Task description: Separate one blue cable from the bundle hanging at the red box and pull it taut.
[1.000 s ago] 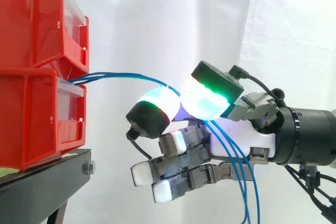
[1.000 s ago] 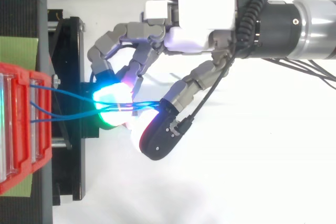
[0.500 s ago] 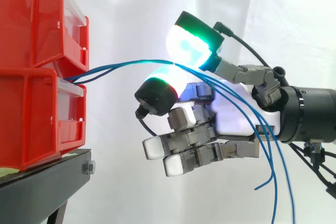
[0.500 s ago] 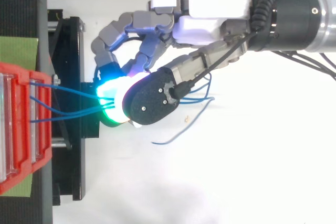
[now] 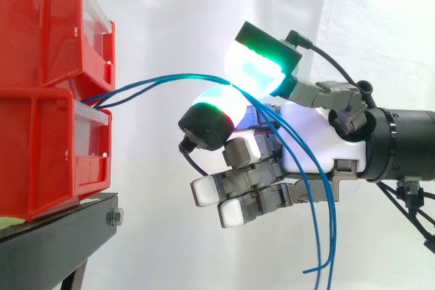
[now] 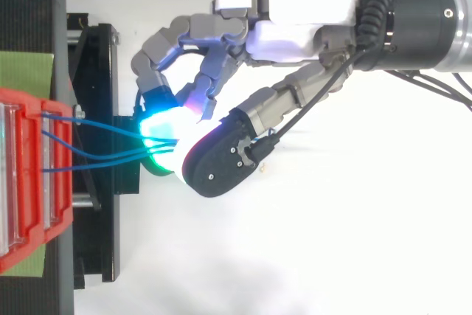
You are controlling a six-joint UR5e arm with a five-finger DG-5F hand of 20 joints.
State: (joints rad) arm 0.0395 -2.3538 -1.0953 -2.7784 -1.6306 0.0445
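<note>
1. Side view: two bins (image 5: 47,93) stand stacked, one on the other, on a stand (image 5: 61,236) at the 9 o'clock edge.
2. The hand (image 5: 312,147) reaches in from 3 o'clock, clear of the bins, with a curtain (image 5: 380,32) behind it.
3. Cables (image 5: 146,85) leave the gap between the bins, run toward 3 o'clock and pass pinched between two fingertip pads (image 5: 255,69).
4. Past the pads, the cables drop toward 6 o'clock, before the palm.
</note>
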